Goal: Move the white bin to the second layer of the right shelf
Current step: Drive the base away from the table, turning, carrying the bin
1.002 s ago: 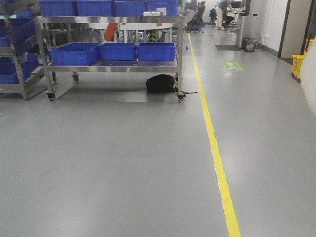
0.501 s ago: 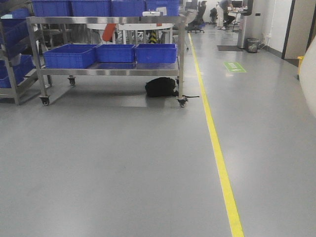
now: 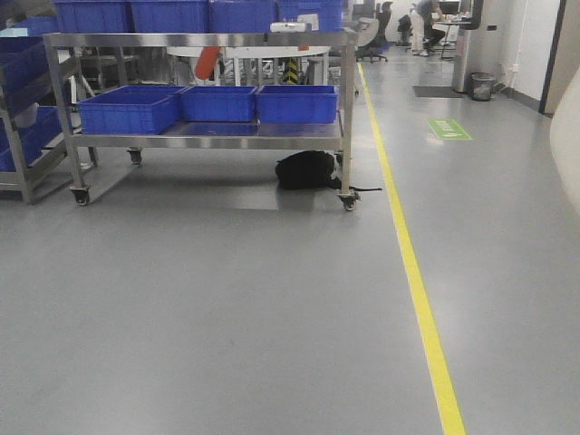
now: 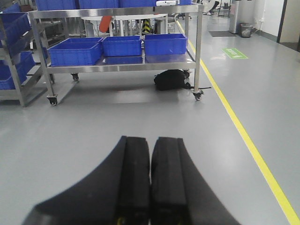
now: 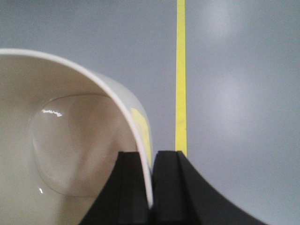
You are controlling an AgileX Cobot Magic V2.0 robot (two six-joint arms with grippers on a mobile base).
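Observation:
The white bin point(image 5: 70, 140) is a glossy cream tub that fills the left of the right wrist view. Its thin rim is pinched between the black fingers of my right gripper point(image 5: 151, 154), which is shut on it above the grey floor. In the front view only a pale sliver of the white bin point(image 3: 569, 154) shows at the right edge. My left gripper point(image 4: 151, 139) is shut with nothing in it, its two pads pressed together over bare floor. The right shelf second layer is in view.
A steel cart point(image 3: 199, 140) on casters stands ahead with blue crates point(image 3: 131, 107) on it and a black bag point(image 3: 306, 169) under it. Another rack point(image 3: 18, 172) with blue crates is at the far left. A yellow floor line point(image 3: 412, 263) runs forward on the right.
In the front view the cart and the yellow line have shifted to the right, and the yellow container at the right edge has left the frame. The bin sliver stays at the right edge.

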